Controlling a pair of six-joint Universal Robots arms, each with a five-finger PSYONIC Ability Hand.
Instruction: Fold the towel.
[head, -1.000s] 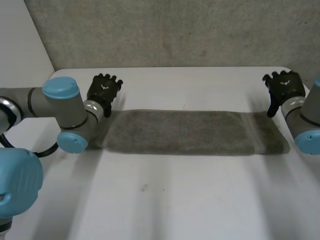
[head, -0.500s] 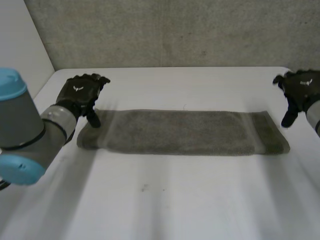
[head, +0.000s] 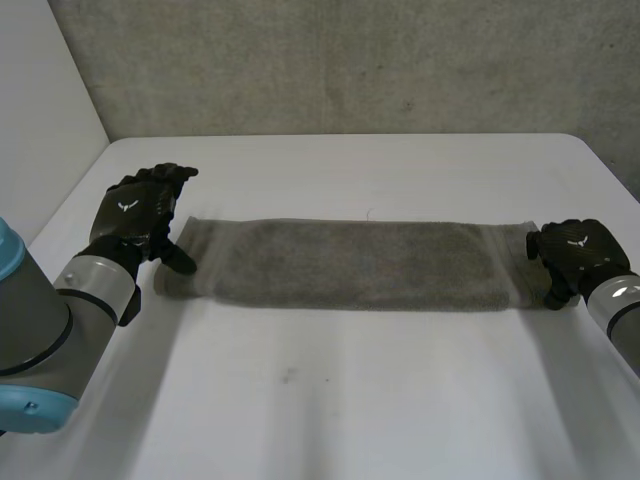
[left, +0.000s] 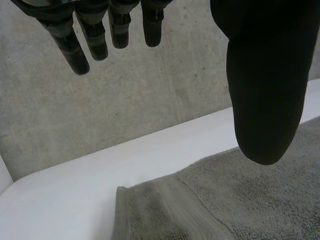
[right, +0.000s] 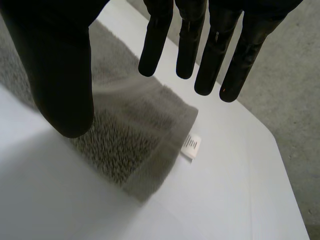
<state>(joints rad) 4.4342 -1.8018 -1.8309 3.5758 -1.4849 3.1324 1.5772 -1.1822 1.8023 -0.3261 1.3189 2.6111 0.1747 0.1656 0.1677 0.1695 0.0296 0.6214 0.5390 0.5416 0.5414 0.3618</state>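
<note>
A grey towel (head: 350, 265) lies flat across the white table (head: 330, 400), folded into a long narrow strip. My left hand (head: 140, 215) hovers at the strip's left end, fingers straight and thumb spread wide. In the left wrist view the towel's end (left: 225, 205) lies under that hand (left: 265, 85), and nothing is held. My right hand (head: 572, 255) is at the strip's right end. In the right wrist view its fingers (right: 200, 45) hang straight, apart from the thumb, above the towel's corner (right: 135, 145) and a white label (right: 191, 145).
A grey concrete wall (head: 350, 60) runs behind the table's far edge. A white panel (head: 40, 120) stands to the left. Bare tabletop lies in front of the towel.
Both hands came from the table's far side towards the towel's ends. The left hand swung out to the left end, the right hand dropped to the right end. The towel stayed put.
</note>
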